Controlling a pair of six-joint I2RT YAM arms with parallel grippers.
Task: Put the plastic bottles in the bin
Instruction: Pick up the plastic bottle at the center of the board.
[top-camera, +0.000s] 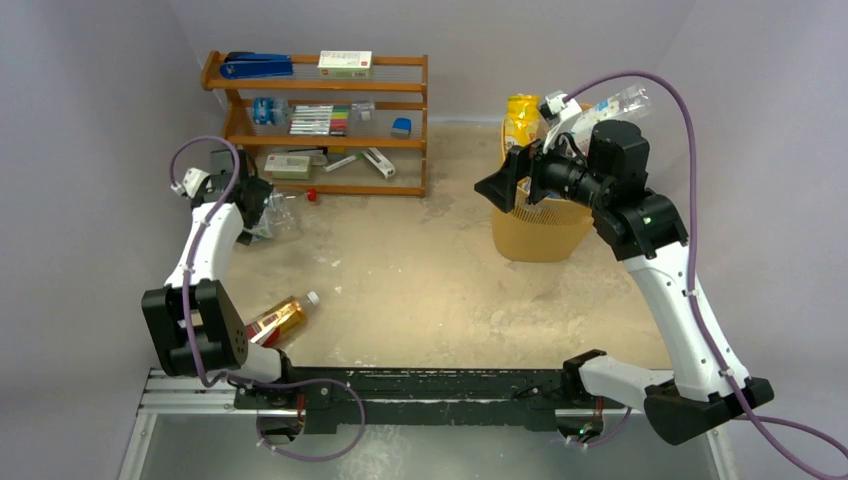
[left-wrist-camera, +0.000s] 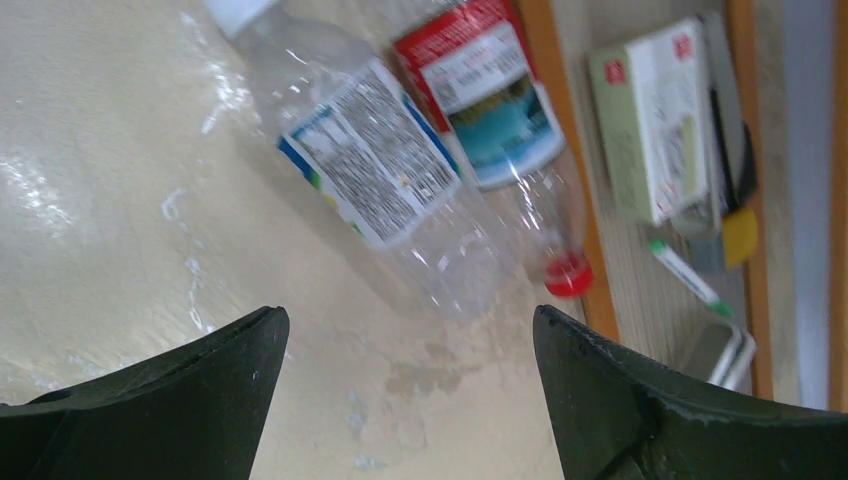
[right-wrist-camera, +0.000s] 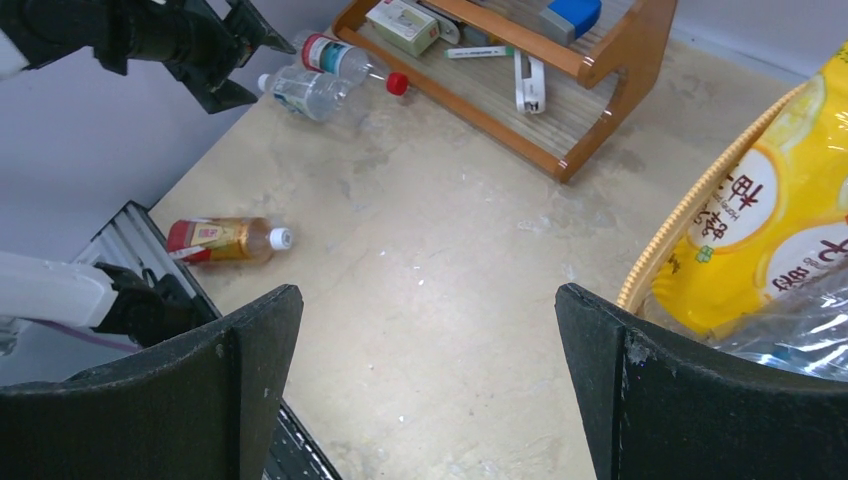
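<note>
While the bin (top-camera: 540, 235) stands right of the wooden rack (top-camera: 315, 85), a yellow bottle (top-camera: 520, 118) sticks out of it. The right gripper (right-wrist-camera: 425, 300) hangs there too, fingers wide, empty. The left gripper (left-wrist-camera: 408, 320), also wide, hovers at the rack's left foot above two clear bottles (left-wrist-camera: 370, 160); an amber bottle (top-camera: 280, 320) lies well before the rack.

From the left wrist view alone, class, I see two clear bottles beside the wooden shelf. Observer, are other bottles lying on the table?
Observer: Yes. One amber bottle with a white cap lies near the front edge of the table, beside the left arm.
Operator: Where is the bin?
Observer: The yellow bin stands on the table's far right, a yellow-labelled bottle inside it.
Operator: And the right hand?
Observer: The right hand is open and empty, beside the bin's rim.
</note>
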